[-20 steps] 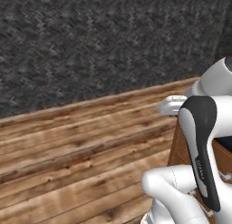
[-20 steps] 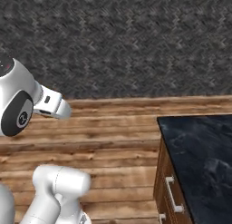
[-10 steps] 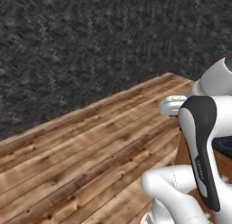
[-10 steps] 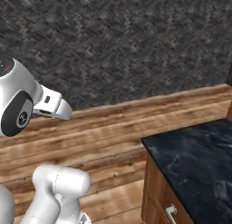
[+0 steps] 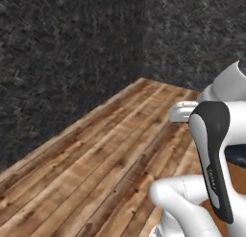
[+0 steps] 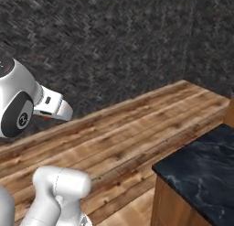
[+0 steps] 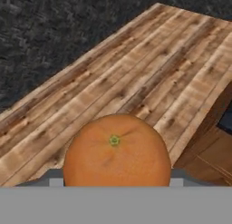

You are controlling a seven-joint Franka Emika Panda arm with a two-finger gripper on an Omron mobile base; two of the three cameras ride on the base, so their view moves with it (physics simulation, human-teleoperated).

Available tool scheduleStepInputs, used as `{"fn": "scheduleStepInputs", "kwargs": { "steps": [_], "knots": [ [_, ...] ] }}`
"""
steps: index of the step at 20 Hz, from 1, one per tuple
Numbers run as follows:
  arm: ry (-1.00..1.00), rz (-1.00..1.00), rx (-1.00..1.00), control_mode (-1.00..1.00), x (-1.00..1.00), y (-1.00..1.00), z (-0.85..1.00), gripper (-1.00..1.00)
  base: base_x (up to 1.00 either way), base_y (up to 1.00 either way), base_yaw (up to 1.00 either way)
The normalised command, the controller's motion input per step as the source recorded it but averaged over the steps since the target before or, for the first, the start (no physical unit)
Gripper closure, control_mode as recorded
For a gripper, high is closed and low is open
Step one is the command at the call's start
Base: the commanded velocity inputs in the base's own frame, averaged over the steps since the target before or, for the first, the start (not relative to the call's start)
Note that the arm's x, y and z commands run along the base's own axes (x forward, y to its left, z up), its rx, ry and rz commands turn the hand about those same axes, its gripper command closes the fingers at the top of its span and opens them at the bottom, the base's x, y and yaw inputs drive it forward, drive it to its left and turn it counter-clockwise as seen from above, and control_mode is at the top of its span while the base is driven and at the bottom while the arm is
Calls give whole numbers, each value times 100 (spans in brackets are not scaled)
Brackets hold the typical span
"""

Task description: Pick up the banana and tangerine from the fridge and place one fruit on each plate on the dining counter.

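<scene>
The gripper (image 7: 117, 184) is holding the tangerine (image 7: 117, 151) between its fingers, carrying it over wood floor. Counter (image 6: 205, 168) is lying to the right; next move likely calls for reaching a plate.

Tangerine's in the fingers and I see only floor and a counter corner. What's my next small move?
Probably keep turning the base toward the counter: the tangerine sits in the gripper, and no plate shows yet, just wood floor and dark wall.
</scene>
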Motion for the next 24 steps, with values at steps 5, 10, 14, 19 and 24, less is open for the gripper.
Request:
{"fn": "scheduleStepInputs", "kwargs": {
  "steps": [5, 10, 14, 19, 24],
  "knots": [
    [0, 0, 0, 100, 0, 0, 0, 100, 100, 76, -53],
    [0, 0, 0, 100, 0, 0, 0, 100, 100, 70, -58],
    [0, 0, 0, 100, 0, 0, 0, 100, 100, 71, -58],
    [0, 0, 0, 100, 0, 0, 0, 100, 100, 71, -58],
    [0, 0, 0, 100, 0, 0, 0, 100, 100, 75, -52]
  ]
}}
